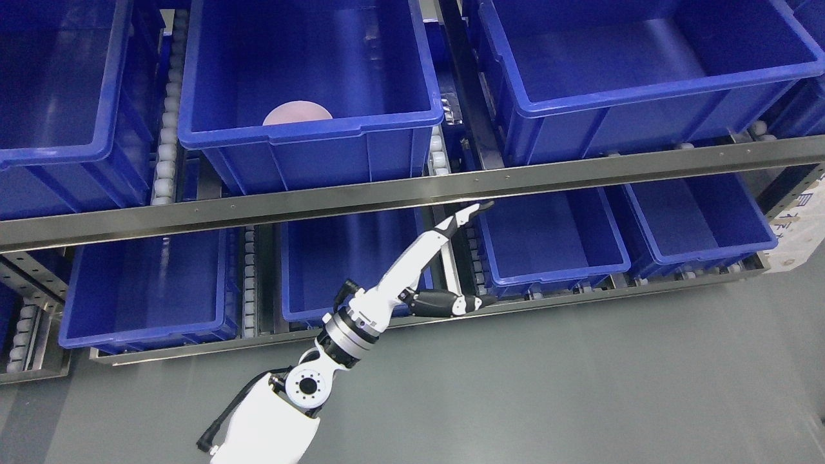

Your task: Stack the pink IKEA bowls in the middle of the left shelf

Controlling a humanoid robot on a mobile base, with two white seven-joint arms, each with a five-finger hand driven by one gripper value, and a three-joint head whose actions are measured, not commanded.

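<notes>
Closest to the camera is the robot's left arm [303, 393], white shell with a silver wrist ring, coming up from the bottom edge left of the middle and reaching diagonally up and to the right. Its left hand [428, 258] is stretched out flat over the gap between two lower bins, fingers [474, 209] extended long and straight, tips just below the metal rail [412, 193] of the upper shelf. Thumb [451, 303] sticks out sideways to the right, so the fingers are spread wide and holding nothing

Pink bowl [297, 114] sits inside the upper middle blue bin [309, 138], tucked against the front wall, so only its top arc shows over the rim. Can't tell if it's one bowl or a stack from this angle. It's well apart from the hand, up and to the left of it

More blue bins on either side: upper left bin [58, 148], upper right bin [644, 84], and a row of lower bins [148, 290] on the shelf below. White rollers [164, 154] run between the upper bins. Grey floor [580, 386] fills the bottom. Right arm isn't anywhere in the shot
</notes>
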